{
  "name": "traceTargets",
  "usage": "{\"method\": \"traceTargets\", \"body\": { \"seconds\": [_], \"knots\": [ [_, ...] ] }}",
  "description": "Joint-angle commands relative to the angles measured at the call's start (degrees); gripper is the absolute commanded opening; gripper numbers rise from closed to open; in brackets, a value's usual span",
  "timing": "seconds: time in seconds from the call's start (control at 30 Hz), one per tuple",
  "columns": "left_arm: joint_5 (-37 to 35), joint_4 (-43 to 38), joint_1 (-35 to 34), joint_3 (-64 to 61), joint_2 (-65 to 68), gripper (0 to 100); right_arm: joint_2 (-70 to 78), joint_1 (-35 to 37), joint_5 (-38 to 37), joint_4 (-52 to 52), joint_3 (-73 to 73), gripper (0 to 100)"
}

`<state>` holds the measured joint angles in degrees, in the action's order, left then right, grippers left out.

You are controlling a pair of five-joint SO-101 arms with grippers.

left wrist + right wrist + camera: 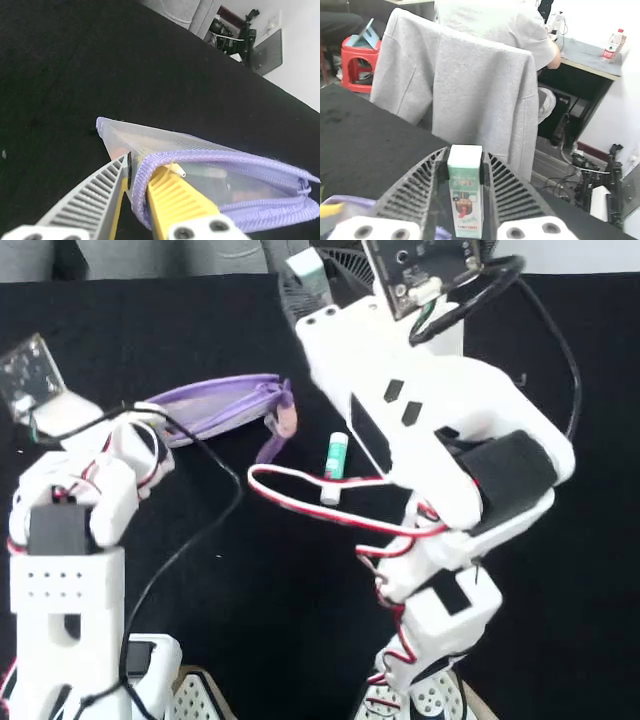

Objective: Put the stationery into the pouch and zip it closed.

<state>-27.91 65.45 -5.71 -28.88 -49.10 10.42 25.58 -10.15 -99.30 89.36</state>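
My left gripper [141, 170] is clamped on one end of the translucent mesh pouch with purple fabric zip trim [165, 142]. The grey finger is outside the wall and the yellow finger [170, 195] is inside the mouth. The pouch is held up above the black table [560, 330] with its zip undone and its mouth gaping. The zip pull [301, 186] is at the end away from my grip. Something pale lies inside, too blurred to name.

My right gripper [464, 157] is lifted off the table, jaws partly closed and pinching a small white-and-green rectangular boxed eraser [465, 195], which stands upright between them.

A green-and-white cylindrical glue stick [335, 462] lies on the table near the pouch's zip-pull end, not touching it. A red-and-white cable [300, 502] crosses in front of it in the high view.
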Motion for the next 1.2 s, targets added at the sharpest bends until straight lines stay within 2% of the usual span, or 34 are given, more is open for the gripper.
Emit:
{"method": "traceTargets", "body": {
  "seconds": [0.0, 0.3, 0.47, 0.7, 1.17],
  "knots": [
    [0.18, 0.00, 0.40, 4.35, 5.45, 3, -5.93, 2.99, 0.70, -2.02, -4.97, 1.1],
    [0.18, -0.44, 0.22, 4.62, 5.54, 3, -10.51, 11.52, 1.67, 0.09, -19.47, 1.1],
    [0.18, -0.53, 0.13, 4.44, 5.54, 3, -10.59, 11.78, 3.34, 3.16, -25.27, 1.1],
    [0.18, -0.35, -3.65, 4.62, 5.54, 3, -10.77, 11.87, 3.43, 7.65, -32.48, 1.1],
    [0.18, -0.18, -3.74, 4.26, 5.54, 3, -17.01, 14.77, 9.76, 16.35, -49.45, 1.1]
  ]
}}
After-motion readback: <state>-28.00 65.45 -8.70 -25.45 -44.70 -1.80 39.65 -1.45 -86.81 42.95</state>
